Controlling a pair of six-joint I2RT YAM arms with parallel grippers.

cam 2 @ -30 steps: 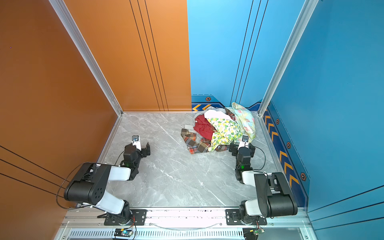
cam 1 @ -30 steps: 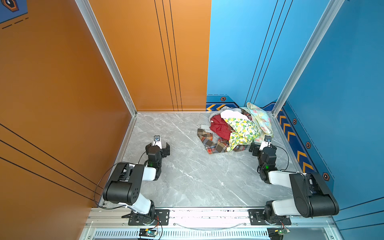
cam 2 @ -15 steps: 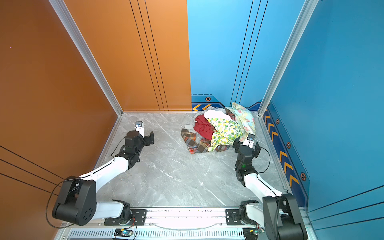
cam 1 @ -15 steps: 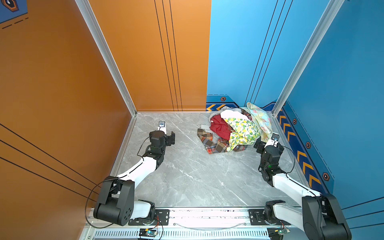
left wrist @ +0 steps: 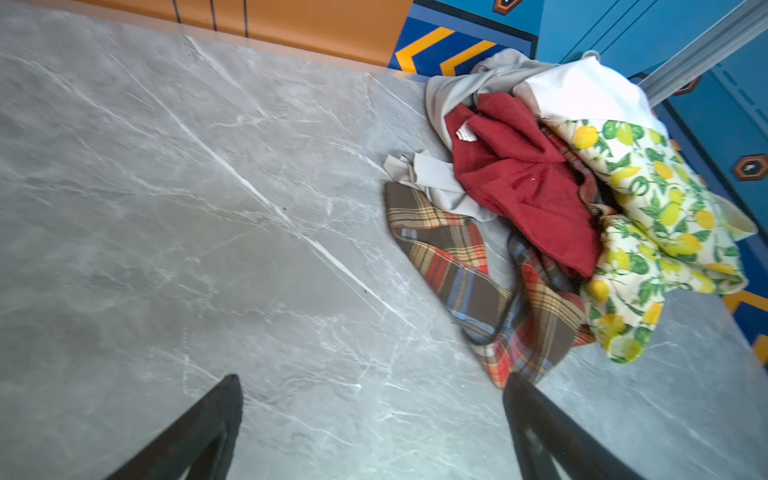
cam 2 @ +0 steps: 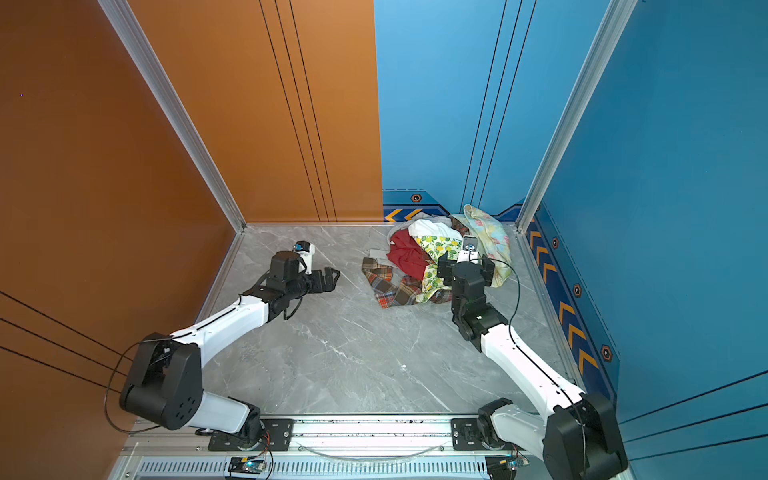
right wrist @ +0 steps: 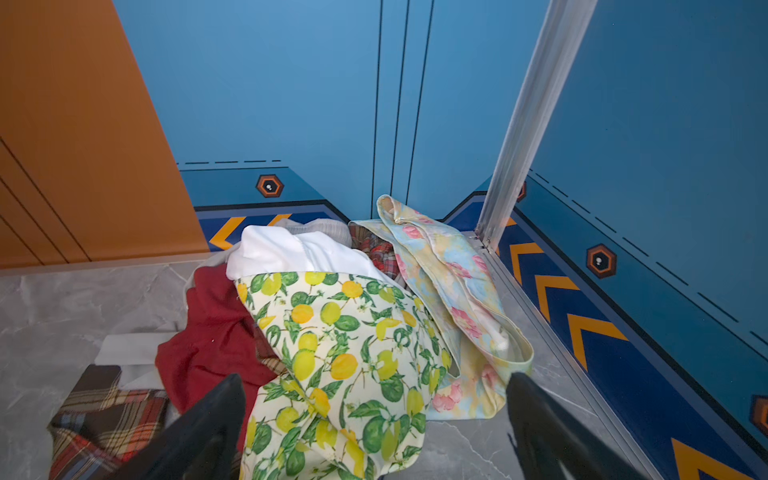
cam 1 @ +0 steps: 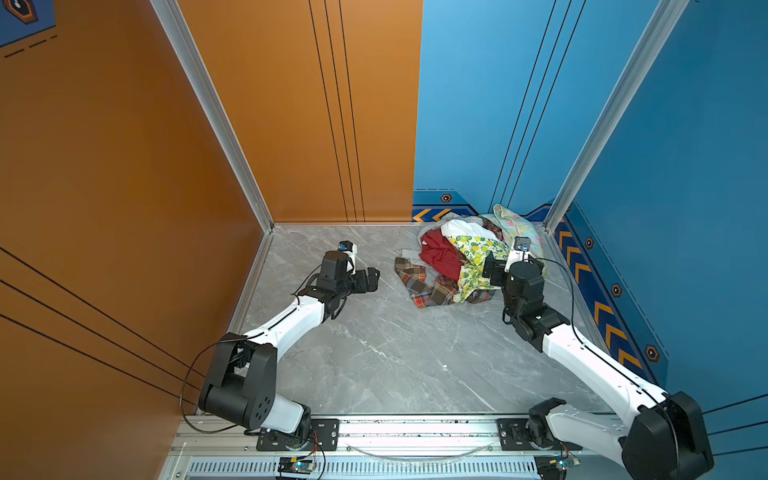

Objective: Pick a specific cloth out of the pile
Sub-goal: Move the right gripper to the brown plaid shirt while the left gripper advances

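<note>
Left tool (left wrist: 372, 377) and right tool (right wrist: 376, 377) gape empty; crumpled brown-red-blue plaid cloth (left wrist: 457, 259) seems partly buried.

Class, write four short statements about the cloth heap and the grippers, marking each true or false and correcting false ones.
The left gripper grips the brown, red and blue plaid cloth. False: it is open above the grey marble table, clear of that cloth.
The plain red cloth overlaps the plaid cloth. True.
The pastel floral cloth lies nearest the orange wall. False: it lies by the blue wall.
The right gripper is open, facing the white lemon-print cloth. True.
</note>
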